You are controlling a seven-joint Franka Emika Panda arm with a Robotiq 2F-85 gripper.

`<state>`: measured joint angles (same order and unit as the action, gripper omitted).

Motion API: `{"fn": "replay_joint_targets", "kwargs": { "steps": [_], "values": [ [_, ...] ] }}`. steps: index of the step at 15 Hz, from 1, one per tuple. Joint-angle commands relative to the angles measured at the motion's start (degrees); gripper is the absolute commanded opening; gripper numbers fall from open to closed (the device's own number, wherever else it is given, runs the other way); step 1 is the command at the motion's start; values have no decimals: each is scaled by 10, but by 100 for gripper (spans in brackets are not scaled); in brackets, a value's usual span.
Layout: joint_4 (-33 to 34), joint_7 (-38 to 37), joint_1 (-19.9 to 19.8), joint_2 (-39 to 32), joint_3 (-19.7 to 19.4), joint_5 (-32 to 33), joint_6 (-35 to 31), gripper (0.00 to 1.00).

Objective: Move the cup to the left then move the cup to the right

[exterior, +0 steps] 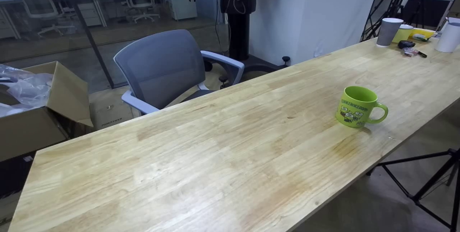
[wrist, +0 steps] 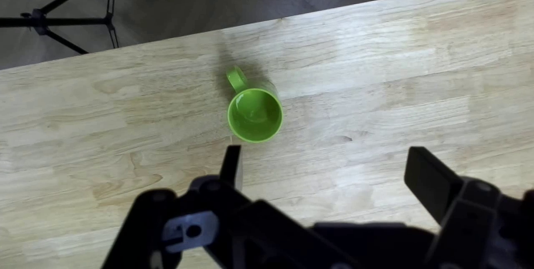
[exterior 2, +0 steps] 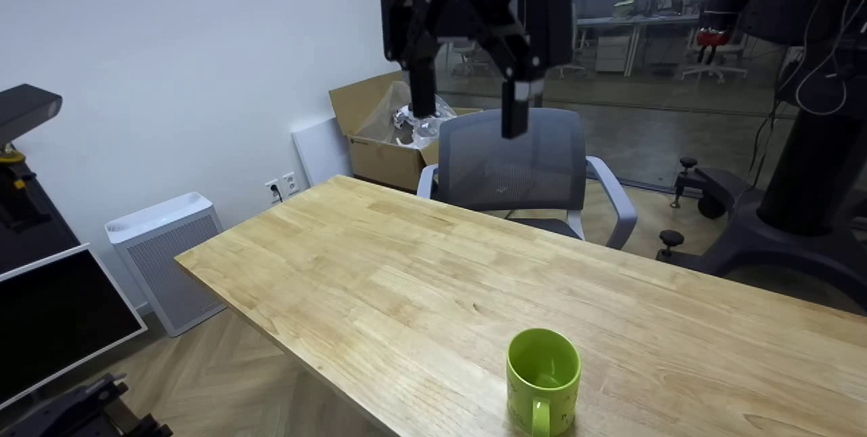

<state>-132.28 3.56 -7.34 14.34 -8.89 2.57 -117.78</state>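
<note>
Your black two-finger gripper (exterior 2: 469, 112) hung in the air above the long, pale wooden bench (exterior: 215, 160), its fingers spread wide apart and nothing held between them. The small lime-green mug (exterior: 353, 108), with a loop handle and a dark cartoon print, stood upright on the bench, apart from your gripper and near one long edge. Looking down through the wrist view, you had the mug near the middle, beyond one fingertip, its handle angled towards that edge. In an exterior view, a tall grey cup with a white rim (exterior: 389, 32), a yellow-green cup (exterior: 403, 35) and a white cylindrical container (exterior: 448, 38) stood together well beyond the mug. A grey mesh-backed chair (exterior: 161, 68) stood along the opposite long edge, and a brown cardboard box (exterior: 28, 131) held clear plastic wrapping (exterior: 32, 86).
</note>
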Motion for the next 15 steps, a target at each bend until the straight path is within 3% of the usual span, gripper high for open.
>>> {"fn": "replay_joint_targets", "kwargs": {
  "steps": [1,8,11,15],
  "values": [
    [23,4,-9,-72,-9,-3,-31,100],
    [35,-16,-12,-172,-3,-14,-117,100],
    [45,-35,-9,-194,1,-9,-136,100],
    [23,-4,-13,-182,-2,-10,-136,100]
  ]
}}
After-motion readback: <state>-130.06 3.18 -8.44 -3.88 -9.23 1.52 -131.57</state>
